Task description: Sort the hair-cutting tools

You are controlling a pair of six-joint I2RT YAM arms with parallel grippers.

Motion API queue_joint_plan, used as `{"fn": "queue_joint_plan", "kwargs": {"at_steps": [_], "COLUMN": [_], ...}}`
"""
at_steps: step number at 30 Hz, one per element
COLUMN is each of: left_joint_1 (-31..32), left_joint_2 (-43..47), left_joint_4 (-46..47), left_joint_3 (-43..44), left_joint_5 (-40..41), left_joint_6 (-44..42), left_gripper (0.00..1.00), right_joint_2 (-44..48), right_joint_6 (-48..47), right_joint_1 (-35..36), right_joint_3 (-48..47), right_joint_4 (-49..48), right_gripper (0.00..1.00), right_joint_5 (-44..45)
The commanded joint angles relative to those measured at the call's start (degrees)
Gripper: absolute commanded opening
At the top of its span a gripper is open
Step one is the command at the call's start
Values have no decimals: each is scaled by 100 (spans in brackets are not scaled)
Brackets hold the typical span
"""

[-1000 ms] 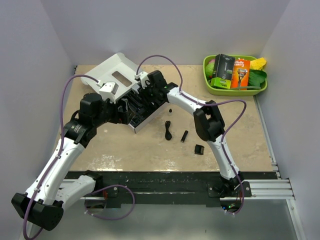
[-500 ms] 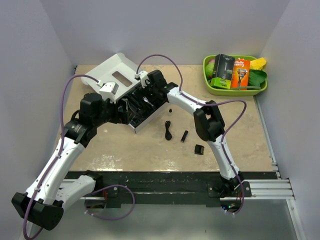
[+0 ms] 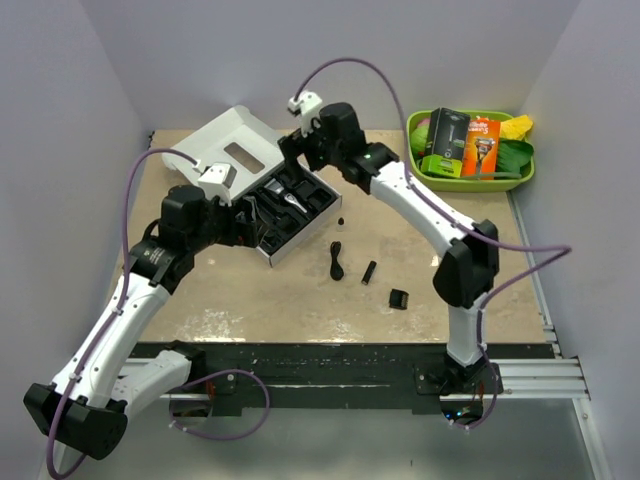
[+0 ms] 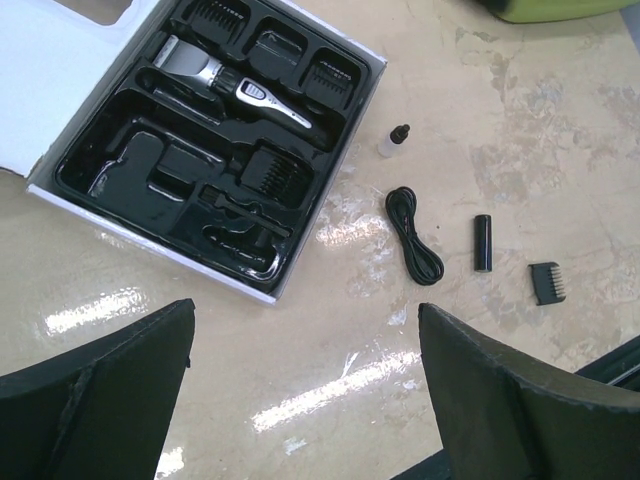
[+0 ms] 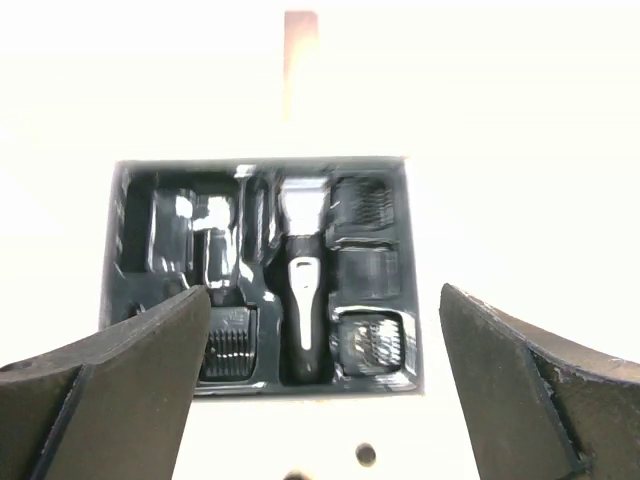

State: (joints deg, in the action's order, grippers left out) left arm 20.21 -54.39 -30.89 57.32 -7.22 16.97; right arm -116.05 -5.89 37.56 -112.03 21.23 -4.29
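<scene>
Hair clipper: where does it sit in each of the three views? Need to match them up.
Top external: hair clipper lies in the black insert, left of frame centre.
Left wrist: hair clipper upper left, diagonal, silver head toward the top left.
Right wrist: hair clipper at centre, vertical, silver head on top.
Shared landmark: the black insert, seen in all three.

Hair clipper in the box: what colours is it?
The clipper is silver and black; left wrist view best.
</scene>
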Motion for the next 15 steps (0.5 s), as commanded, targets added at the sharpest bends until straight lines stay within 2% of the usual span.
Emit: {"fn": "queue_joint_plan", "kwargs": {"at_steps": [1, 2, 6, 8, 12, 15], "left_joint_1": [-43, -43, -43, -43, -43, -43], "left_joint_2": [-36, -36, -63, -89, -159, -160], "left_joint_4": [242, 268, 373, 391, 409, 435], "left_joint_3": [253, 271, 289, 297, 253, 166], "left_joint_5": [11, -24, -78, -25, 28, 19], "left_joint_6": [-1, 16, 52, 52, 78, 105], "left_gripper": [97, 97, 97, 97, 97, 97], "right_joint_2": [916, 1004, 1208, 1225, 1769, 2200], "right_joint_6": [1079, 1255, 1151, 1431, 1968, 2214], "right_joint_1": [-12, -38, -135, -135, -135, -135], "right_joint_3": [146, 224, 979, 1226, 2559, 3272], "right_joint_4": [642, 732, 1048, 1357, 1059, 787], "right_gripper": [99, 99, 99, 98, 93, 86], "right_joint_5": [1524, 1824, 1774, 1940, 1888, 1520]}}
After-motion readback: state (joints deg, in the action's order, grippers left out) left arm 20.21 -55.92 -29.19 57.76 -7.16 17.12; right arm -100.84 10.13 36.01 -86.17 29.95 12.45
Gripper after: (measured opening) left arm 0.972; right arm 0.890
